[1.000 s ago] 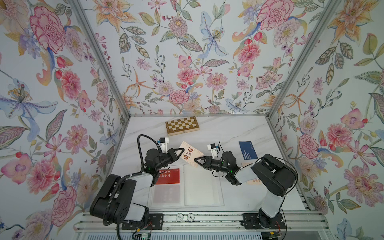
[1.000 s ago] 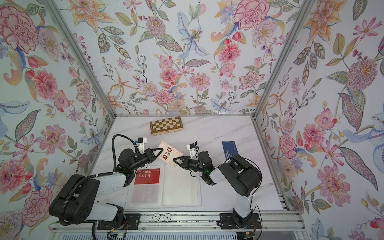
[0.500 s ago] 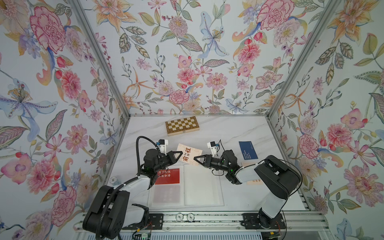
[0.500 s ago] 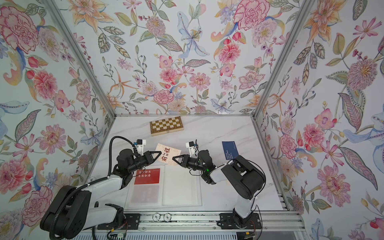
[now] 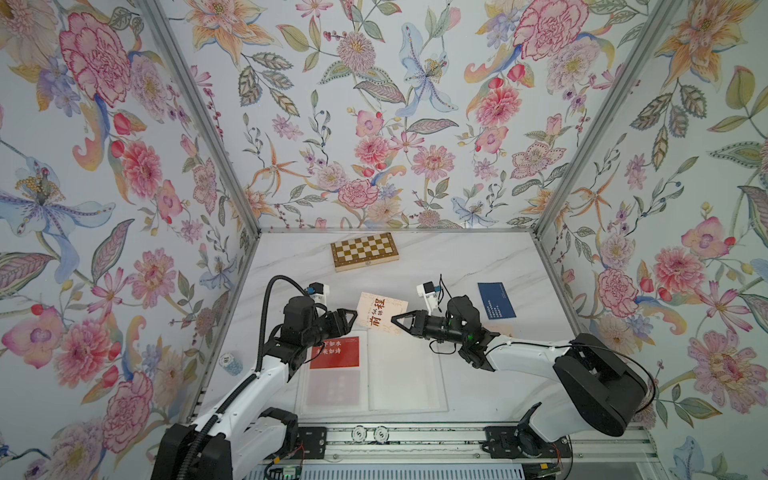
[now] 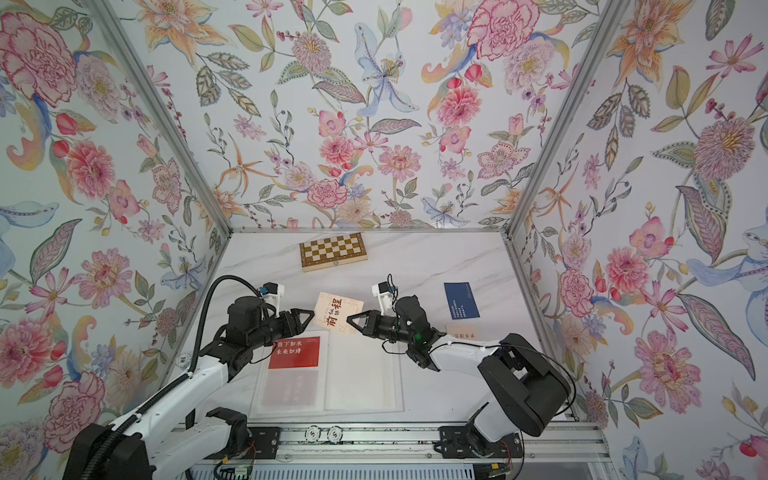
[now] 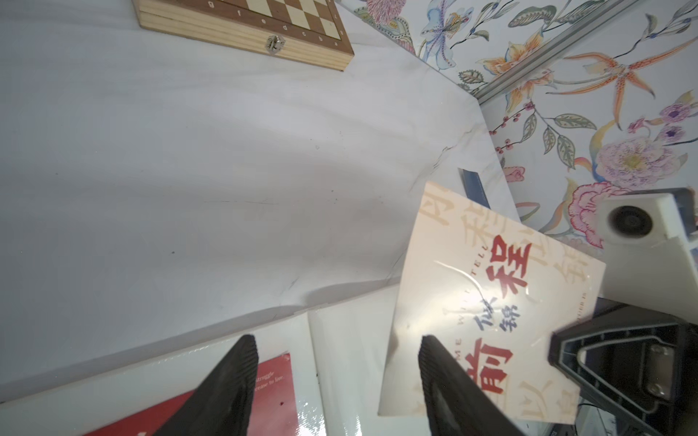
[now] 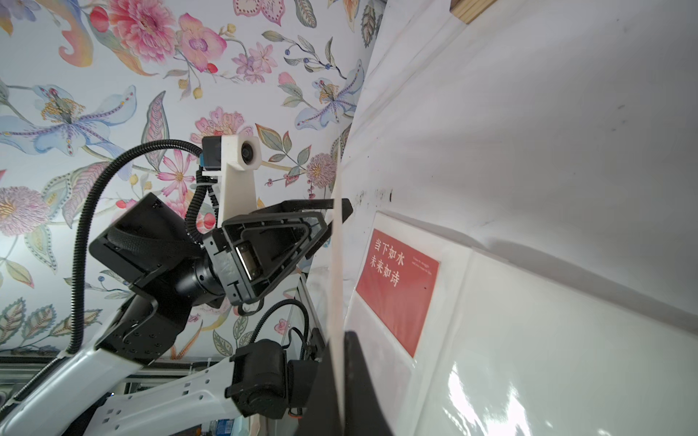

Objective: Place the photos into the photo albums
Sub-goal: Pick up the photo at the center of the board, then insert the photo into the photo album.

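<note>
Right gripper (image 5: 395, 320) is clamped on the cream card (image 5: 382, 308), held above the open album (image 5: 405, 376). Left gripper (image 7: 336, 341) jaws stand apart at the card's opposite edge. Red card (image 5: 335, 354) lies sleeved beneath the left gripper.

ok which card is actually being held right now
The cream card with red characters, pinched in the right end effector. The red card sits sleeved in the album, and the navy card lies flat on the table.
</note>
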